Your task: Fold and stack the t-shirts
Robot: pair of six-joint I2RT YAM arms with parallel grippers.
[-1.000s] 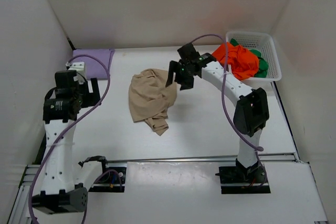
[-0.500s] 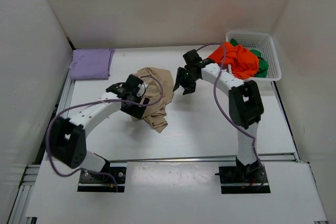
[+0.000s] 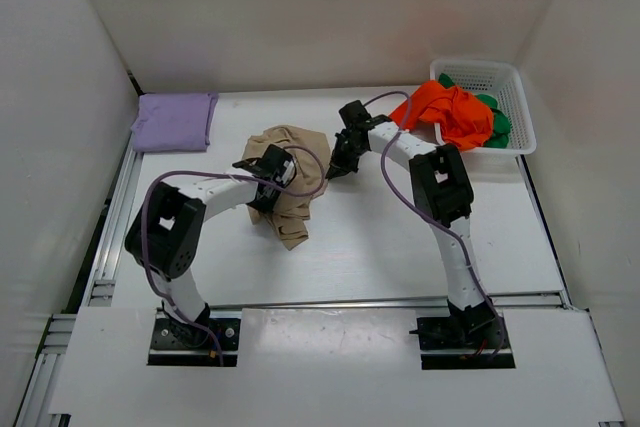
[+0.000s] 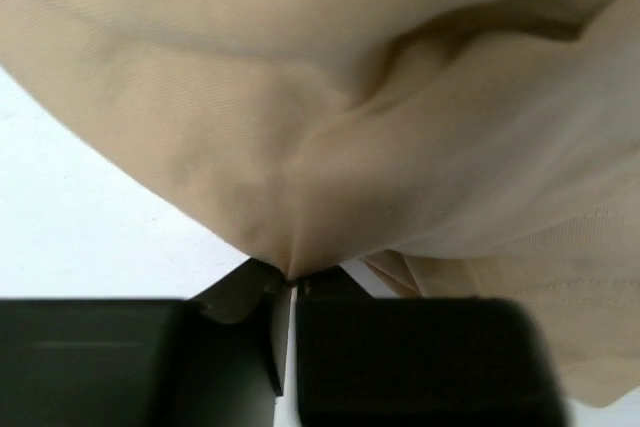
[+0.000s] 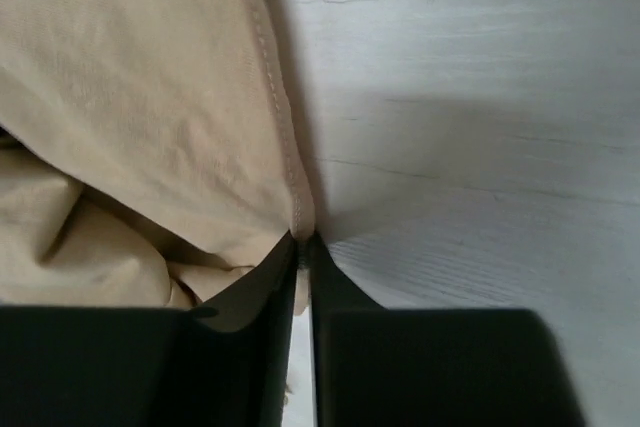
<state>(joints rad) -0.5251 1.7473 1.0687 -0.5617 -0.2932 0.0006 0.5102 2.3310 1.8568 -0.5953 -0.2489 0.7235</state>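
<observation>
Left gripper (image 4: 288, 282): I had it pinching a beige t-shirt (image 4: 330, 117) fold at its tips.
Right gripper (image 5: 303, 243): nipped the hem.
Advice: I judged an even lift best.

- Robot lab test cell here: plain white panel walls (image 3: 300, 7) box in a white table (image 3: 380, 247) on three sides.
- Lower frame: left arm (image 3: 165, 232) and right arm (image 3: 455, 247) bolted beside an aluminium rail (image 3: 350, 302), purple cables (image 3: 384, 172) looping loose.

The beige t-shirt (image 3: 300, 143) and lavender t-shirt (image 3: 175, 120) are plain.
</observation>
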